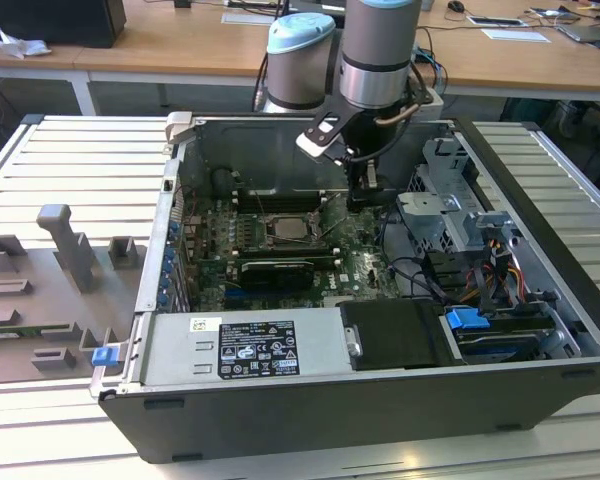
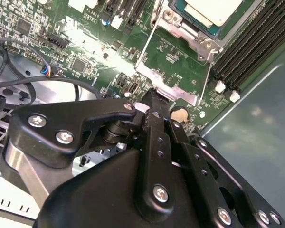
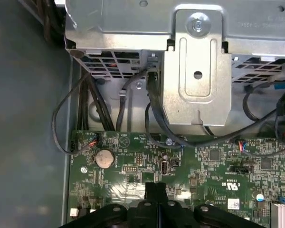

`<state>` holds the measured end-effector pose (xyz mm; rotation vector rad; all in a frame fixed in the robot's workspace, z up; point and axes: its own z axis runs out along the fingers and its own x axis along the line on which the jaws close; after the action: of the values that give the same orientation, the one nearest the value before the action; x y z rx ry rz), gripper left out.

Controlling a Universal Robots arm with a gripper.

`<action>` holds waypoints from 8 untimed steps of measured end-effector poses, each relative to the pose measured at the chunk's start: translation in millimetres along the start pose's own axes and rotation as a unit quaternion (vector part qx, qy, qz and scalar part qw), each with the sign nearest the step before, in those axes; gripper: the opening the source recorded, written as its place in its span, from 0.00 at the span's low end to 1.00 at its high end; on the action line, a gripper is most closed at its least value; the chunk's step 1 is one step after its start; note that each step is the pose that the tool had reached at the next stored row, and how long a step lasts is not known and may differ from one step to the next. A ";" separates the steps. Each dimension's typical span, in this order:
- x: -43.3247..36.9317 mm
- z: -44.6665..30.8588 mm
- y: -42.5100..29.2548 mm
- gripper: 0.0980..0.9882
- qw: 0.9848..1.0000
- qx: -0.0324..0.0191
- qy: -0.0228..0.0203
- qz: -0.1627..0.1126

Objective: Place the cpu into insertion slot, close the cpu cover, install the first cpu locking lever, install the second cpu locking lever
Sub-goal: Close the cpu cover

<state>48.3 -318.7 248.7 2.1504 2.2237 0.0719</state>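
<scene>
tool (image 2: 153, 97) closed | cpu (image 2: 213, 9) nearby, apart, seated in insertion slot (image 2: 190, 32)

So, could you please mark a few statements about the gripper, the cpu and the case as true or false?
1. The cpu lies in the insertion slot. True.
2. The gripper holds the cpu. False: it is shut on nothing and is apart from the cpu.
3. A coin battery sits on the green board. True.
4. The computer case is closed by a side panel. False: it lies open, with the arm reaching inside.
</scene>
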 end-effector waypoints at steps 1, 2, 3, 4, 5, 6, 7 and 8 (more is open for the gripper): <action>0.0 0.1 -1.1 0.01 1.000 0.000 0.000 0.000; 0.1 0.0 -1.9 0.01 1.000 0.000 0.000 0.000; 0.1 0.0 -2.9 0.01 1.000 0.000 0.000 0.000; 0.2 -0.2 -5.4 0.01 1.000 0.000 0.000 0.000; 0.3 -0.3 -7.5 0.01 1.000 0.000 0.000 0.000; 0.4 -0.5 -9.6 0.01 1.000 0.000 0.000 0.000; 0.4 -0.6 -11.5 0.01 1.000 0.000 0.000 0.000; 0.5 -0.7 -12.9 0.01 1.000 0.000 0.000 0.000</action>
<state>35.3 -318.7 248.5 2.1504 2.2240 0.0723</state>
